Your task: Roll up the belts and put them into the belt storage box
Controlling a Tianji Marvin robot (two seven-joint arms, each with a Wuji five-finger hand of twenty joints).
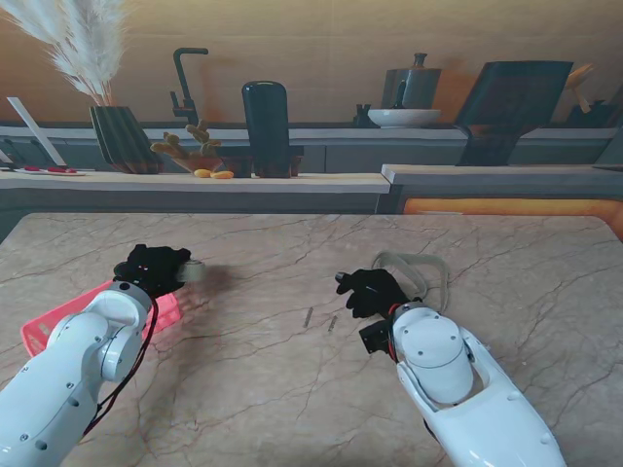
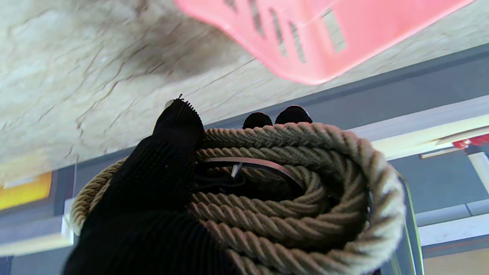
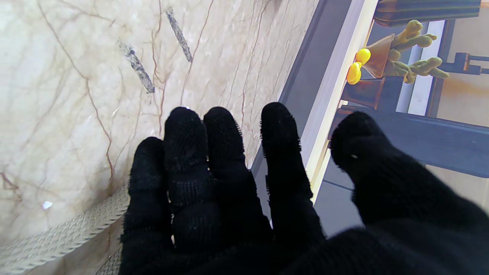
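The rolled belt point(image 2: 290, 214), a tight beige braided coil, sits clamped in the left hand point(image 1: 153, 268), raised just past the far edge of the pink storage box point(image 1: 58, 321) on the marble counter point(image 1: 292, 389). A second belt point(image 1: 421, 272) lies loose on the counter just beside the right hand point(image 1: 370, 290), whose fingers point(image 3: 225, 145) are spread, holding nothing.

A beige braided belt point(image 2: 290, 214), rolled into a tight coil, is held just beside the pink slotted storage box point(image 1: 44, 326). A second beige belt point(image 1: 419, 268) is laid unrolled, in loose loops, at the right.
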